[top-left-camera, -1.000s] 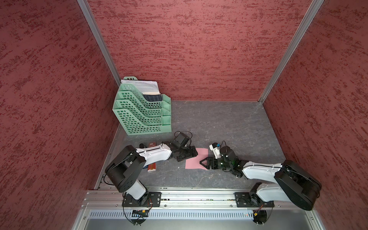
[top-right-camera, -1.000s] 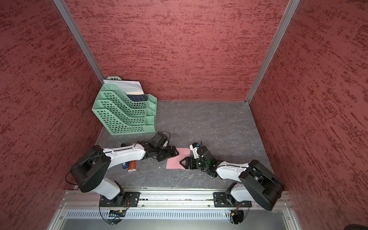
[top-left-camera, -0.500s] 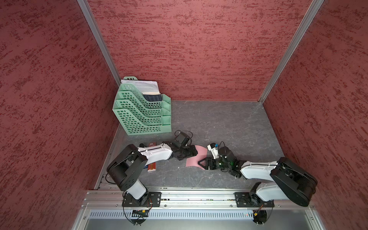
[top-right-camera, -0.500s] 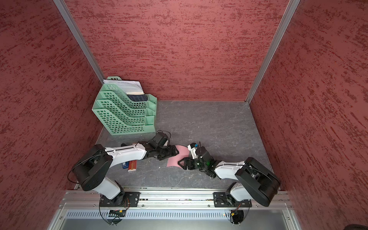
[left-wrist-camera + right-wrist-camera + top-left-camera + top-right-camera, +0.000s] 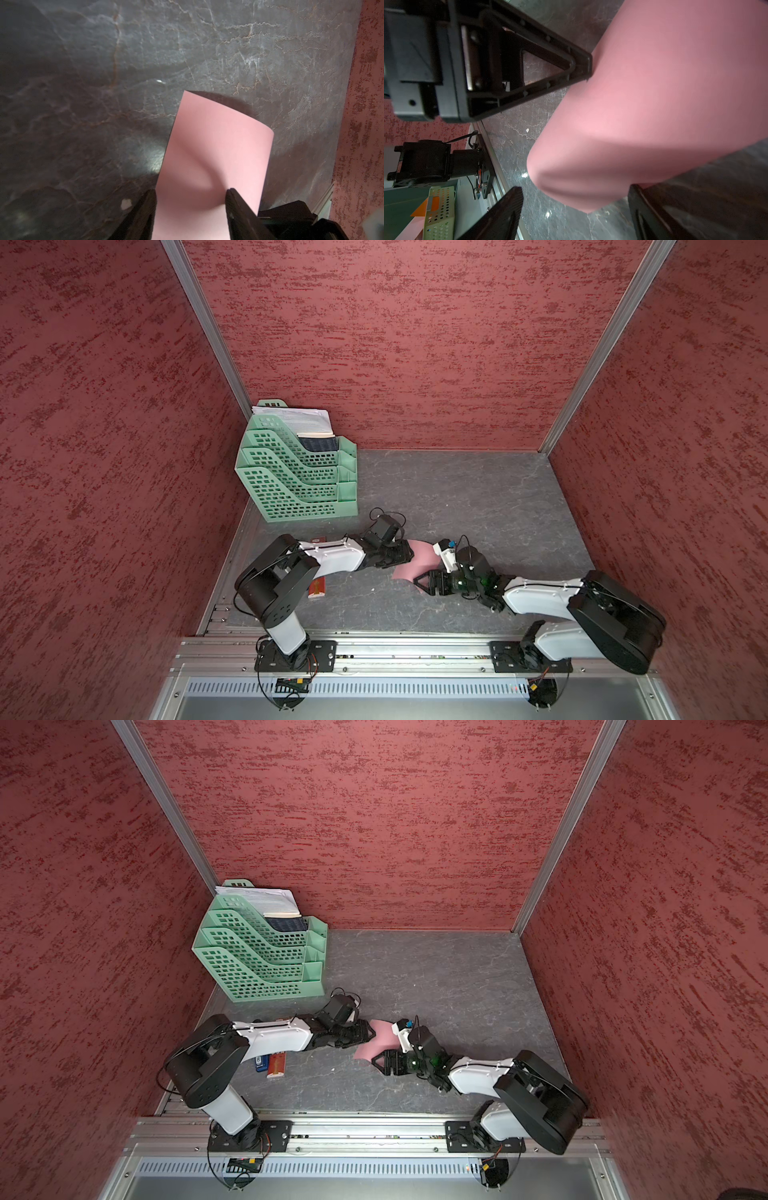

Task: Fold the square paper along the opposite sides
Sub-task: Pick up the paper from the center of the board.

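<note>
Light-pink square paper sheet [image 5: 420, 559] bows upward in the grey marbled tabletop's [image 5: 457, 497] front half, midway between its side edges. Left hand [image 5: 190, 197] stands open, fingers apart astride one paper edge. Right hand [image 5: 575, 193] gapes wide, a curled corner between its fingers.

Far and right parts of the tabletop [image 5: 478, 497] are bare, wide room to pass. Green tray rack [image 5: 291, 485] blocks the far-left corner. Red narrow box [image 5: 276, 1065] lies near-left, beside the left arm. Centre is tight: left gripper [image 5: 409, 551] and right gripper [image 5: 417, 581] close together, square paper [image 5: 422, 558] bowed up between them.
</note>
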Controlling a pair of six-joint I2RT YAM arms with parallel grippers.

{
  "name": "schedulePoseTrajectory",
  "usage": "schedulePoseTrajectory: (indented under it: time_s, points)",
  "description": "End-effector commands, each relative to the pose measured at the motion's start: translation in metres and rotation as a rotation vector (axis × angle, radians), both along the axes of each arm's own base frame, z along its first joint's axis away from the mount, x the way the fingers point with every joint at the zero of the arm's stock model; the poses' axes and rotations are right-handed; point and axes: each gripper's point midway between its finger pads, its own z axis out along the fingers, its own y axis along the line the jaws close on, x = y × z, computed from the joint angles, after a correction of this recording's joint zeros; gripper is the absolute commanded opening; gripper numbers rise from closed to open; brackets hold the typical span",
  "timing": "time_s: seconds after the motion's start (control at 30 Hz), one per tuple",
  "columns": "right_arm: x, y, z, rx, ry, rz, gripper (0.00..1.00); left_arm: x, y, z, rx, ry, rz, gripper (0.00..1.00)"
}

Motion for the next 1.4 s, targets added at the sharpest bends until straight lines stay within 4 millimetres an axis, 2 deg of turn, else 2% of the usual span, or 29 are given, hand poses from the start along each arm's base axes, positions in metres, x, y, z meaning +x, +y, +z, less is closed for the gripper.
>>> schedulePoseTrajectory:
  time_s: [0.0,0.17,0.23,0.3,0.47,0.6,0.77,0.87,0.97,1.07,1.13,1.23,1.37]
  points:
    - [-0.001,0.002,-0.009,-0.025,0.017,0.006,0.85,-0.077,0.073,-0.082,0.333,0.291,-0.024,0.6]
    - [0.001,0.004,-0.01,-0.025,0.012,0.015,0.85,-0.083,0.068,-0.074,0.303,0.27,-0.071,0.82]
    - [0.001,0.006,-0.009,-0.02,0.003,0.023,0.85,-0.085,0.067,-0.072,0.29,0.268,-0.086,0.88]
    - [0.001,0.006,-0.008,-0.019,-0.002,0.027,0.85,-0.087,0.068,-0.073,0.297,0.271,-0.09,0.88]
    - [0.001,0.005,-0.01,-0.031,-0.003,0.027,0.85,-0.091,0.072,-0.083,0.319,0.301,-0.088,0.77]
    - [0.001,0.003,-0.006,-0.043,-0.01,0.027,0.85,-0.092,0.074,-0.085,0.332,0.309,-0.087,0.63]
    - [0.007,-0.001,0.008,-0.067,-0.051,0.016,0.87,-0.082,0.075,-0.068,0.342,0.275,-0.068,0.48]
    - [0.014,-0.005,0.026,-0.083,-0.09,-0.004,0.89,-0.068,0.068,-0.041,0.309,0.212,-0.056,0.42]
    - [0.028,-0.012,0.048,-0.055,-0.136,-0.055,0.9,-0.047,0.056,-0.003,0.223,0.123,-0.039,0.4]
    - [0.045,-0.018,0.078,0.086,-0.142,-0.113,0.9,-0.026,0.039,0.041,0.055,0.023,-0.029,0.37]
    - [0.052,-0.015,0.104,0.189,-0.157,-0.124,0.9,-0.014,0.029,0.072,-0.065,-0.047,-0.032,0.36]
    - [0.056,-0.01,0.132,0.297,-0.163,-0.126,0.9,0.002,0.026,0.108,-0.188,-0.12,-0.018,0.32]
    - [0.063,-0.009,0.159,0.43,-0.169,-0.137,0.9,0.017,0.027,0.15,-0.347,-0.215,0.01,0.31]
